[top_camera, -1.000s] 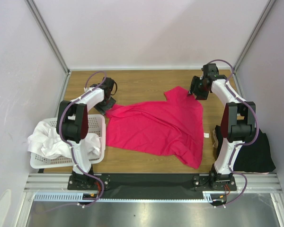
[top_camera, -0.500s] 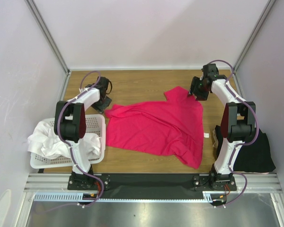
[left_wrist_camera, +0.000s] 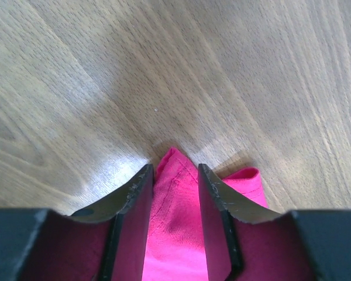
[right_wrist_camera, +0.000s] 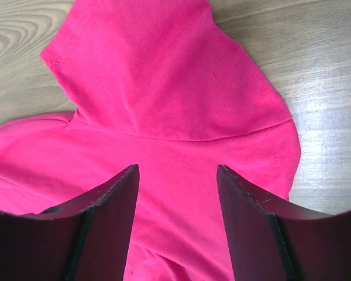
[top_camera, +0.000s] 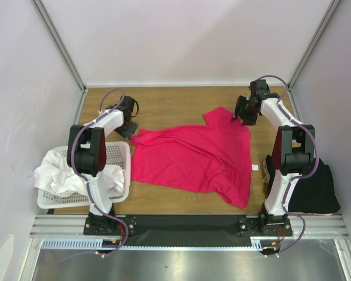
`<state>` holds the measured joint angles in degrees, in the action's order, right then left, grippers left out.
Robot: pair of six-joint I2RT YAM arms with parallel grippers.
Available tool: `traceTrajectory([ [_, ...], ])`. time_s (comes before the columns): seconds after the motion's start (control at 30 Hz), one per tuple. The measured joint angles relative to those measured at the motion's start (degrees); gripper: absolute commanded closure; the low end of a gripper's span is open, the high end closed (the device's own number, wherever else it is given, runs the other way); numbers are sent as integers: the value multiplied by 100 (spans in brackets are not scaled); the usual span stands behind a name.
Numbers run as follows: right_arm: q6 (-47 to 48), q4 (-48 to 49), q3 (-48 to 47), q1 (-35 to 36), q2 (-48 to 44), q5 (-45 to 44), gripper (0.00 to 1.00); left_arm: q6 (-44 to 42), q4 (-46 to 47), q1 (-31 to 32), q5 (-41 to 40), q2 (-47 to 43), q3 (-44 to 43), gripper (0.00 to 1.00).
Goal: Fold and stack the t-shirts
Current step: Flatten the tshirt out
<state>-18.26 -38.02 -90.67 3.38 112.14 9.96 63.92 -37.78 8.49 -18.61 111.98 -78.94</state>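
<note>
The crimson-pink t-shirt [top_camera: 193, 158] lies spread and rumpled on the wooden table. My left gripper [top_camera: 130, 127] is low at its far-left corner. In the left wrist view that corner [left_wrist_camera: 174, 216] lies in the narrow gap of the left gripper [left_wrist_camera: 175, 170], whose jaws still stand apart. My right gripper [top_camera: 240, 115] hovers at the shirt's far-right sleeve. It is open [right_wrist_camera: 176, 171], with the pink sleeve and shoulder [right_wrist_camera: 164, 88] flat under it. A black t-shirt [top_camera: 316, 190] lies folded at the right edge. White t-shirts [top_camera: 58, 172] are heaped in the basket.
A white perforated basket [top_camera: 120, 153] stands at the near left, beside the left arm's base. A small white scrap [top_camera: 255, 168] lies on the wood just right of the pink shirt. Bare wood [top_camera: 175, 102] runs along the back, with walls on three sides.
My left gripper has shifted a little to the left at the shirt's corner and its jaws have narrowed. The right arm and the shirt have not moved.
</note>
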Motion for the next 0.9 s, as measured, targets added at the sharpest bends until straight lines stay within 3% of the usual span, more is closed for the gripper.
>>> traceTrajectory([
  [0.13,-11,-2,0,0,0,-2,39,-31,-2,0,15,0,0,49],
  [0.4,-13,-4,0,0,0,0,39,-111,20,0,90,0,127,54],
  [0.6,-13,-4,0,-2,0,0,39,-142,26,13,105,0,149,70],
  [0.67,-13,-4,0,-2,0,-2,39,-151,44,13,105,0,149,86],
  [0.7,-13,-2,0,-2,0,-2,39,-149,46,13,103,0,149,99],
  [0.9,-15,44,-9,-2,17,-35,39,-389,273,26,96,-7,173,100],
])
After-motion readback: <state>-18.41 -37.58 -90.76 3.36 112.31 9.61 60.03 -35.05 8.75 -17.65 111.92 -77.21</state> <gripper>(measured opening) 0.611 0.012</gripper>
